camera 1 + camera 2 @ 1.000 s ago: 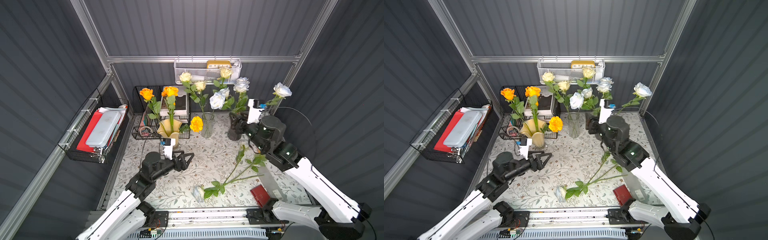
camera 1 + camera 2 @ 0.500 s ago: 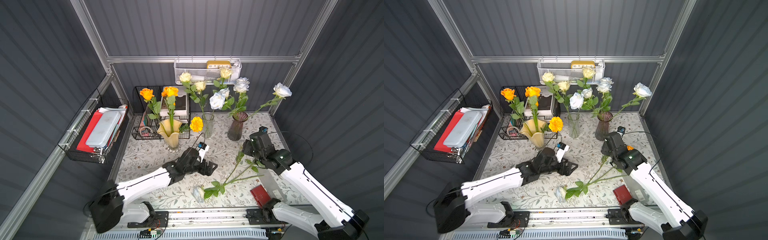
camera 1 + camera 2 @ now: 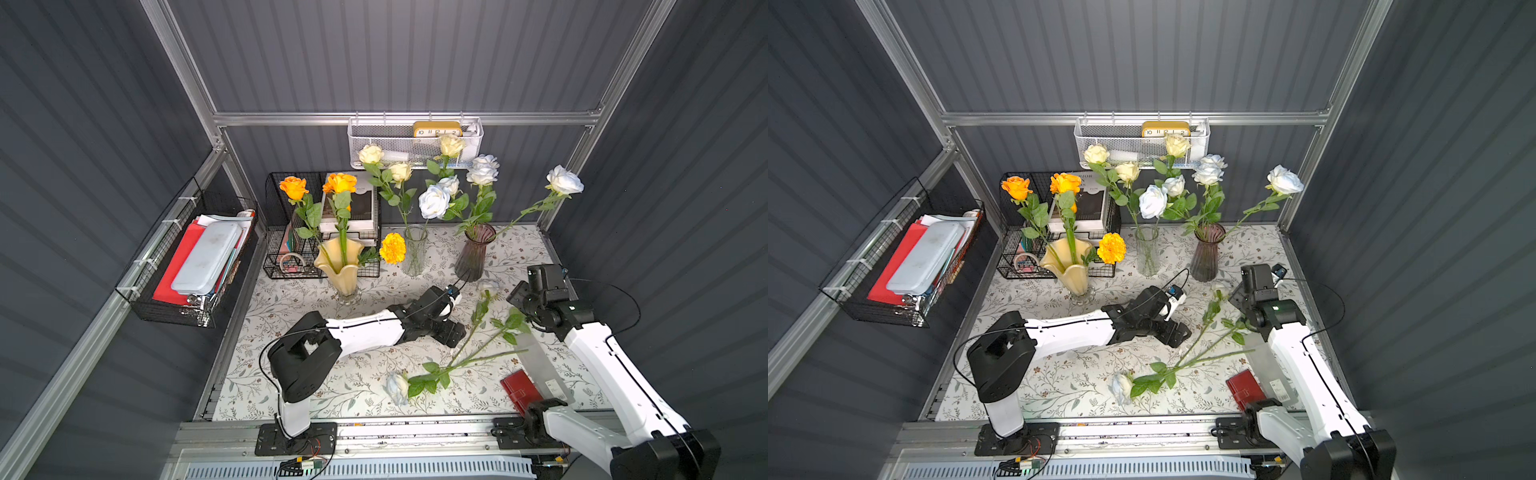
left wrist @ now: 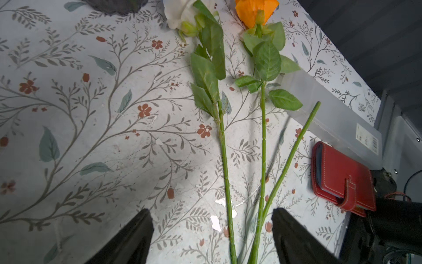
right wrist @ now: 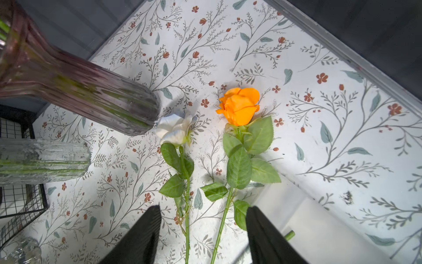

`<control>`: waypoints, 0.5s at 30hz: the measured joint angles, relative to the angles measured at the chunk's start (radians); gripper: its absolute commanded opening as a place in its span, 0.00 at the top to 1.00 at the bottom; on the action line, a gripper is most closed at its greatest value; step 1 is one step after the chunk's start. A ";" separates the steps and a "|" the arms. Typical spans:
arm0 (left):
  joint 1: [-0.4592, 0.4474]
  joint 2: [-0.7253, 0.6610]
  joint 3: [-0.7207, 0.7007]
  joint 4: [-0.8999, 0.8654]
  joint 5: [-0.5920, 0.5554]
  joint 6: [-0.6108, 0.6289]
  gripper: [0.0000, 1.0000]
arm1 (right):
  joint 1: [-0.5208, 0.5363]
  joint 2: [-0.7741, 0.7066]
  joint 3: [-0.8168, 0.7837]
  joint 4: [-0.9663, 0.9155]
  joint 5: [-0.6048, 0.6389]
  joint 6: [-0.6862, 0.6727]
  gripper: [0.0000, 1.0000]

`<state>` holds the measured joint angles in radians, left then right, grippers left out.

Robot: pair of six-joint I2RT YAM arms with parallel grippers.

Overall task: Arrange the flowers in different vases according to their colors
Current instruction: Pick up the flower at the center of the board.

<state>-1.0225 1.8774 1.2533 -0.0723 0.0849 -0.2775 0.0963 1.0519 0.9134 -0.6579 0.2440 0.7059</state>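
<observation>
Black L hand (image 4: 210, 210) spread; stems (image 4: 225, 164) between

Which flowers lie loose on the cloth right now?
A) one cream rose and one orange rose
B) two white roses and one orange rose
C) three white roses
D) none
B: a white rose and an orange rose lie side by side near the purple vase, and a second white rose lies nearer the arms' bases.

In both top views the right arm (image 3: 590, 345) hides the orange rose bloom (image 5: 239, 106)
</observation>
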 measured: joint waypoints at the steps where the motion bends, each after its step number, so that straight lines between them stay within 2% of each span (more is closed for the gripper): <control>1: -0.005 0.019 0.027 -0.009 0.000 0.004 0.15 | -0.014 0.000 -0.006 0.007 -0.008 0.001 0.36; 8: -0.040 0.167 0.224 -0.085 -0.023 0.024 0.19 | -0.070 0.001 -0.051 0.044 -0.053 0.003 0.37; 15: -0.076 0.282 0.359 -0.211 -0.106 0.023 0.22 | -0.086 0.000 -0.061 0.074 -0.070 -0.006 0.38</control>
<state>-1.0981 2.1590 1.6127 -0.2836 -0.0208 -0.2546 0.0101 1.0515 0.8520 -0.5842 0.1738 0.6998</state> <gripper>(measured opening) 0.786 0.624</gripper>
